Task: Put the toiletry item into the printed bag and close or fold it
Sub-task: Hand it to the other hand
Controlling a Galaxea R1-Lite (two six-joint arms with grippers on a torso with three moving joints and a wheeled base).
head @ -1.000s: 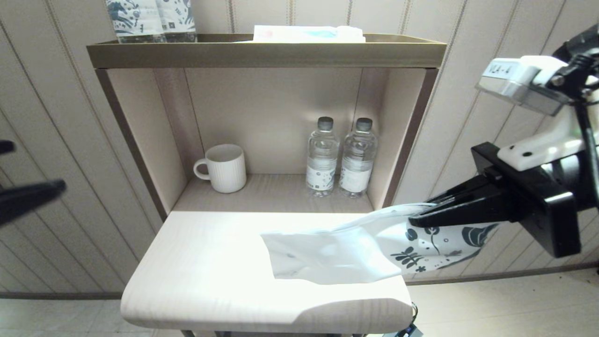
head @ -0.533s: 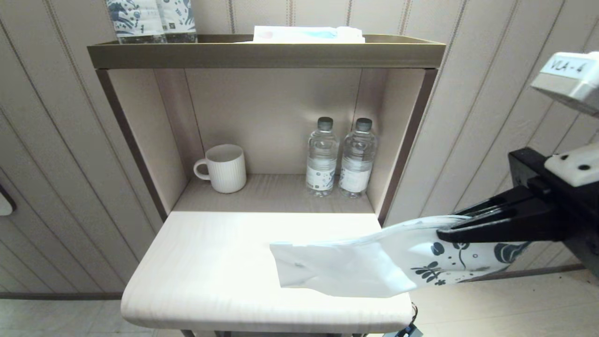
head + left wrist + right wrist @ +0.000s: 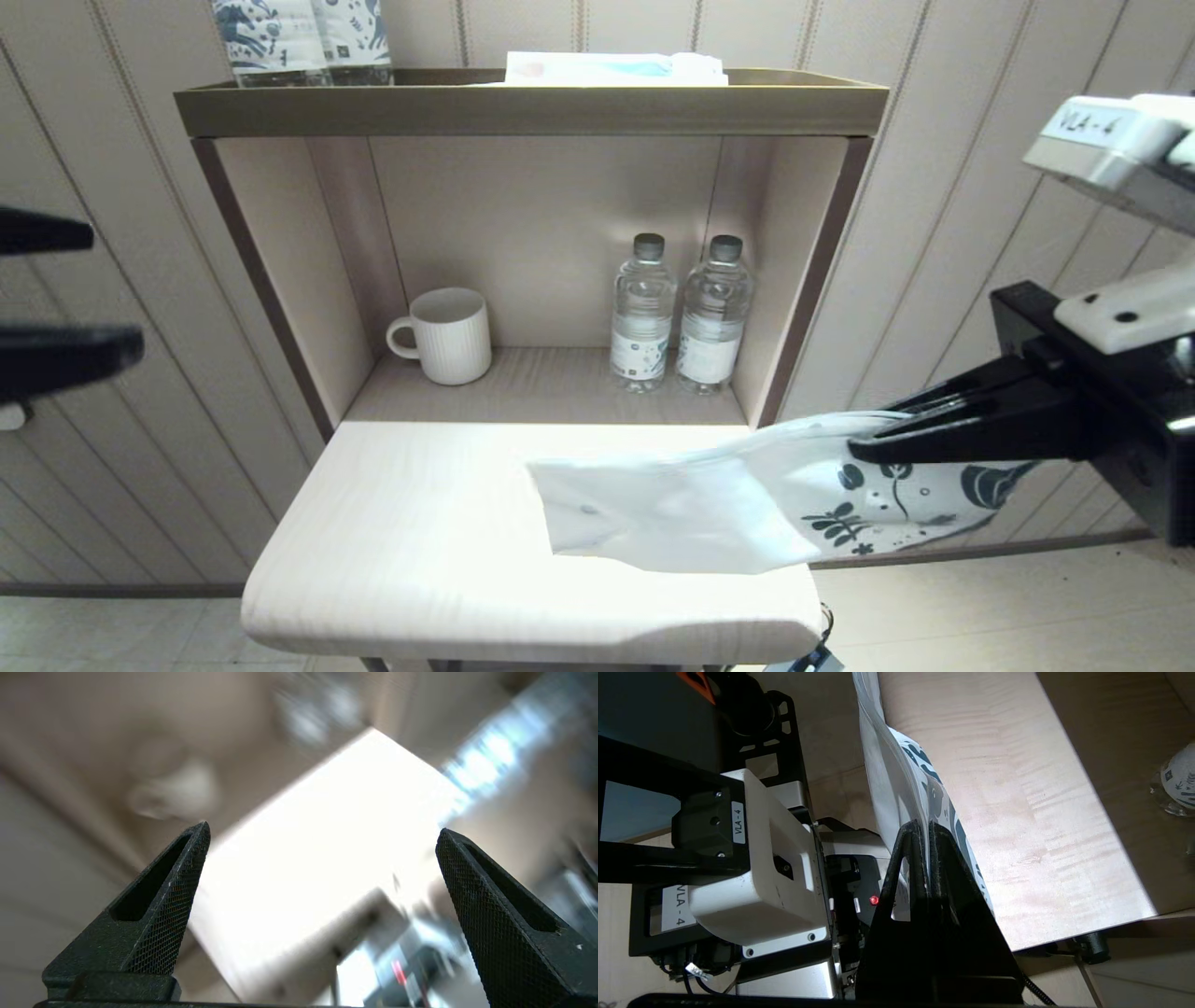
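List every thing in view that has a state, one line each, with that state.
printed bag: pinched at its printed end, lifted there, plain end up in the air.
right gripper: shut on the printed bag, beyond the table's right edge.
left gripper: open, holding nothing, at the far left.
mug: upright on the lower shelf.
two water bottles: upright, capped, side by side.
toothbrush: not visible.
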